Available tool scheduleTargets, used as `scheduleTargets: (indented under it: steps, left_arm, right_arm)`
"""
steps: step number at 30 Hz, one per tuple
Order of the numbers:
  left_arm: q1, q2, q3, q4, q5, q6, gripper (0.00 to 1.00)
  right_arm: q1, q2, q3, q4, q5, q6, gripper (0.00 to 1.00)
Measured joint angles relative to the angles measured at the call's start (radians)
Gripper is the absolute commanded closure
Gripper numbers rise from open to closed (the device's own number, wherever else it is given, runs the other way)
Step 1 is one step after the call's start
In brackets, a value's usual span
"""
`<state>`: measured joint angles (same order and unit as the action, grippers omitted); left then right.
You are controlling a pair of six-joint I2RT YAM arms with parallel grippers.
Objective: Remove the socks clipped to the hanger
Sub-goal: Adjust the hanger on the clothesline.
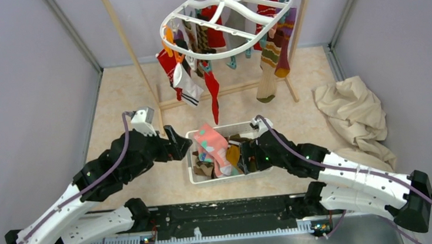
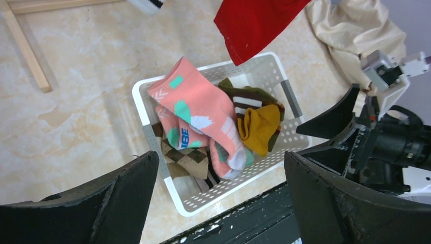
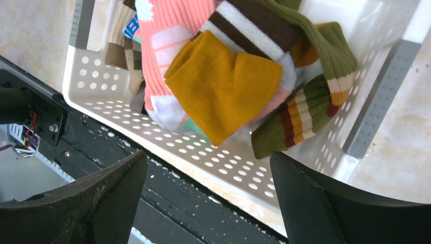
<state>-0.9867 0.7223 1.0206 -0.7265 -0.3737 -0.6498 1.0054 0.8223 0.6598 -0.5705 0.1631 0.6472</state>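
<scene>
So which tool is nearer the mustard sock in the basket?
Right. The right tool hovers open just right of the mustard sock, over the basket's right end. The left tool sits open outside the basket's left wall, farther away.

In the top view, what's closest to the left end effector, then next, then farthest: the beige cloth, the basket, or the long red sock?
From the left end effector:
1. Basket, just to its right.
2. Red sock, hanging beyond the basket.
3. Cloth, far right by the wall.
</scene>
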Motion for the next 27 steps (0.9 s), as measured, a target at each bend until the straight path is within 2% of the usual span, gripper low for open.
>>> scheduleTargets:
  steps: [16, 22, 27]
  left_arm:
    - [0.000, -0.004, -0.106, 0.036, -0.076, -0.038, 0.01]
    - [0.000, 0.004, -0.127, 0.081, -0.124, -0.024, 0.01]
    - [0.003, 0.047, -0.124, 0.093, -0.135, -0.005, 0.01]
  right_arm:
    - [0.003, 0.210, 0.098, 0.160, 0.010, -0.208, 0.16]
    - [0.003, 0.256, 0.289, 0.187, 0.076, -0.285, 0.11]
    - [0.006, 0.278, 0.403, 0.292, 0.169, -0.352, 0.09]
